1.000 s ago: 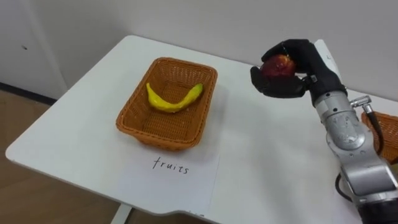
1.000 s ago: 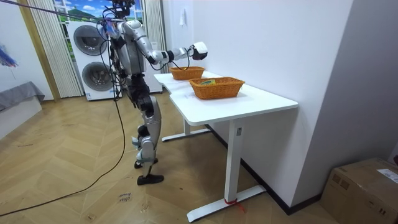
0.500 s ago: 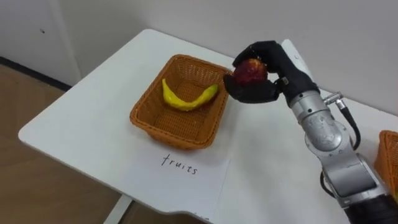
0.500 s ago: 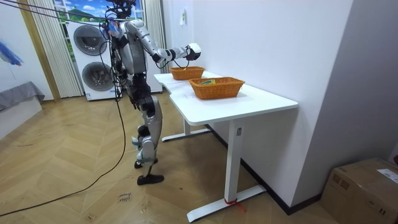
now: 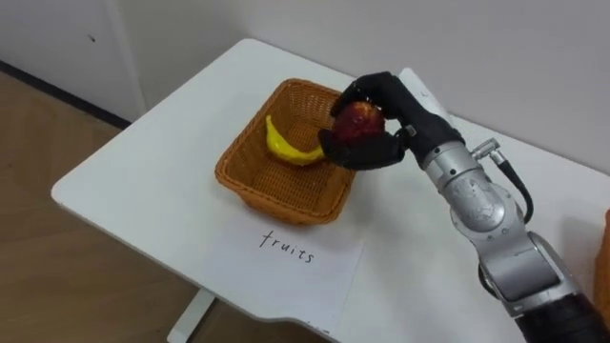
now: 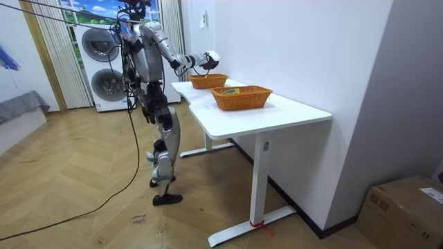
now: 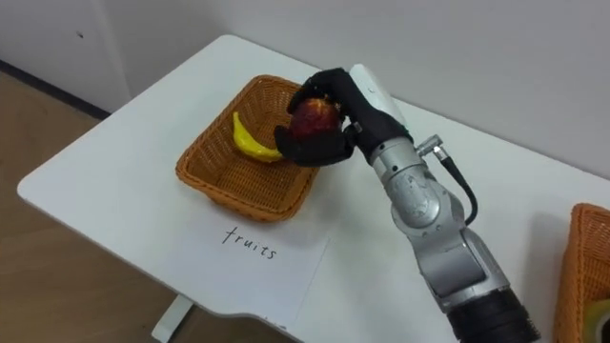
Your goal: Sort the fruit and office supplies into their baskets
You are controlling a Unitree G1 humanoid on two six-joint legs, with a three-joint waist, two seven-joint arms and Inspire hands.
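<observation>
The step in hand is dropping the apple into the fruit basket. The right hand [image 5: 405, 112] hangs over the right rim of the basket [image 5: 276, 197], with fingers and thumb curled snugly round the red apple [image 5: 358, 121]. The apple is held clear of the wicker, just right of the banana [image 5: 286, 149] lying inside. The basket stands on the left part of the white desk [image 5: 143, 181], with a paper sheet [image 5: 291, 272] on its near side (a label, by the look). Next, I judge, the hand should shift a little further left so the apple is over the basket floor, then dip and spread its fingers. Released where it is, the apple might strike the rim and roll off across the desk.
</observation>
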